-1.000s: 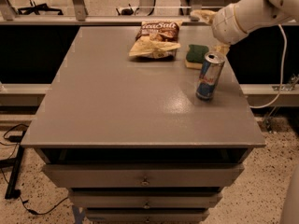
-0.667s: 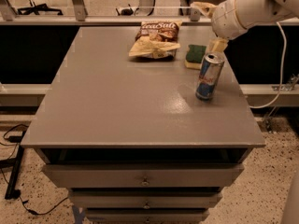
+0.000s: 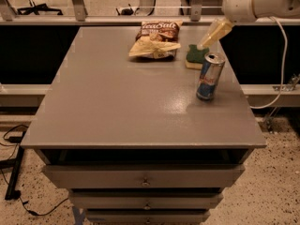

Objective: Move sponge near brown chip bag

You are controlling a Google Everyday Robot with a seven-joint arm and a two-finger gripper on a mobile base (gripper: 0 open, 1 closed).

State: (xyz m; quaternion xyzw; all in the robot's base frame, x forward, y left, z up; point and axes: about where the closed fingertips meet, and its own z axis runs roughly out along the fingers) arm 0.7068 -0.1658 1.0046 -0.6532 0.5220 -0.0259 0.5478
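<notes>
The sponge point(image 3: 195, 56), dark green on top with a pale yellow edge, lies flat on the grey table point(image 3: 117, 102) at the back right. It sits just to the right of the brown chip bag point(image 3: 156, 40), a small gap apart. My gripper point(image 3: 212, 34) hangs above and to the right of the sponge, its tip just over the sponge's far right corner and holding nothing that I can see. The white arm runs off the top right.
A blue-and-silver drink can point(image 3: 210, 76) stands upright in front of the sponge, near the table's right edge. Drawers point(image 3: 145, 179) sit under the table front. A rail runs behind the table, and a cable hangs at the right.
My gripper and arm have drawn up, the gripper's tip swinging to the left. The sponge, bag and can have stayed put.
</notes>
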